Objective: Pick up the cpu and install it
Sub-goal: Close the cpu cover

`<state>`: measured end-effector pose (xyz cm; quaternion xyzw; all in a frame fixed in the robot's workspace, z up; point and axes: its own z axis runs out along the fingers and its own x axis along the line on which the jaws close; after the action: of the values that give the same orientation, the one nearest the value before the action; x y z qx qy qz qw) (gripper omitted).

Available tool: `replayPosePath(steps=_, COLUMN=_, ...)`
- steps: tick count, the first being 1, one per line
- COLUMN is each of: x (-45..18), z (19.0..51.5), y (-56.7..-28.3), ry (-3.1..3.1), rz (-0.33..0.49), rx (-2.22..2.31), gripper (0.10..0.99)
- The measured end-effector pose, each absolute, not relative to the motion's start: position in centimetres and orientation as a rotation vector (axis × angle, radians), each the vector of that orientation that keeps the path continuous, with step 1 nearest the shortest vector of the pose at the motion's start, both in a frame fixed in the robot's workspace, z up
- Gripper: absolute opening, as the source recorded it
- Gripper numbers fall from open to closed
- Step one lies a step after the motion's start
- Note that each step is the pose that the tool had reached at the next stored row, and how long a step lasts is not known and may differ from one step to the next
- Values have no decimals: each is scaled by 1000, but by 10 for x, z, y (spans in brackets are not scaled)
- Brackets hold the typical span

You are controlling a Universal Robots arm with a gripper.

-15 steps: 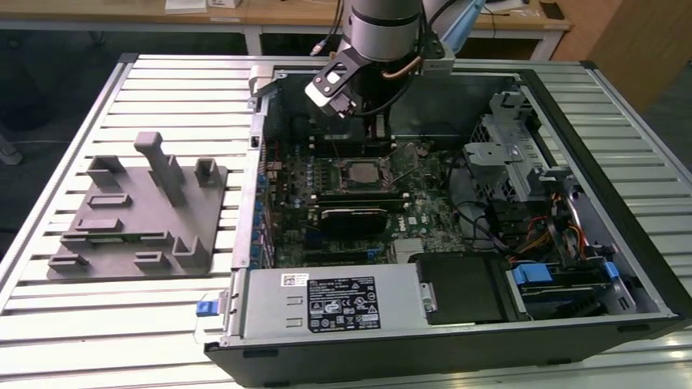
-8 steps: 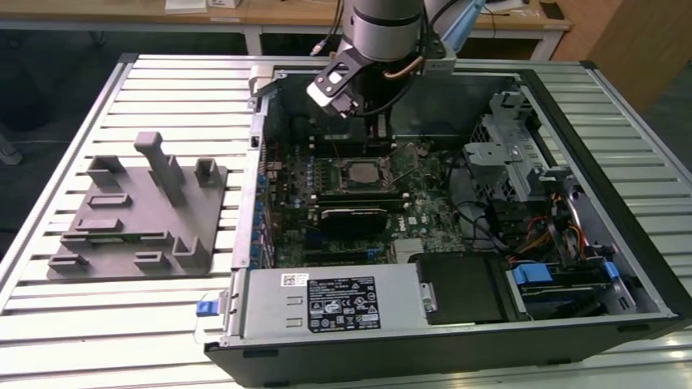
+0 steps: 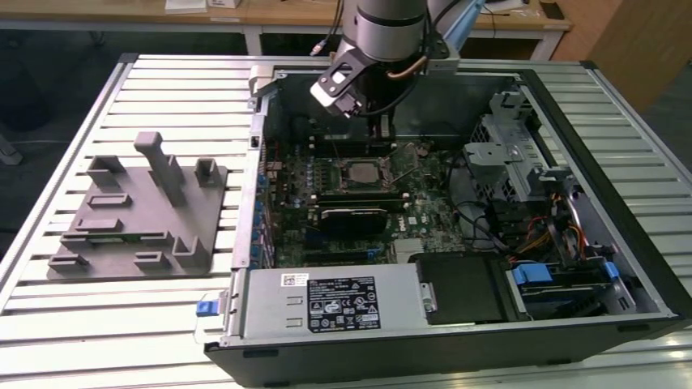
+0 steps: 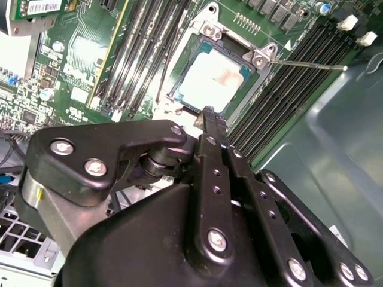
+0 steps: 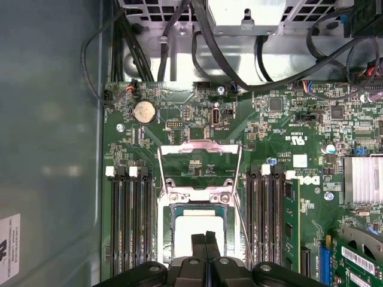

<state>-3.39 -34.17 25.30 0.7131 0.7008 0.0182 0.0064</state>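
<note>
The black gripper point(image 4: 209, 116), fingers pressed together and empty, is hovering close over the silvery-grey square cpu point(image 4: 216, 81) sitting in the green motherboard's socket point(image 4: 261, 58).

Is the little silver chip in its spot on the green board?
In. The cpu lies flat inside its socket, with the metal cover lifted open.

place: workshop | slatted metal bench point(image 3: 141, 89), open computer case point(image 3: 433, 361) (desks point(image 3: 281, 14) behind)
</note>
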Motion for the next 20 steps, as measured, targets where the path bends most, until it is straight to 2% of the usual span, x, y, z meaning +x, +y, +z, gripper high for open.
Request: replayPosePath(steps=20, x=-18, z=253, y=-342, ry=2193, rz=57, rx=2231, gripper=106)
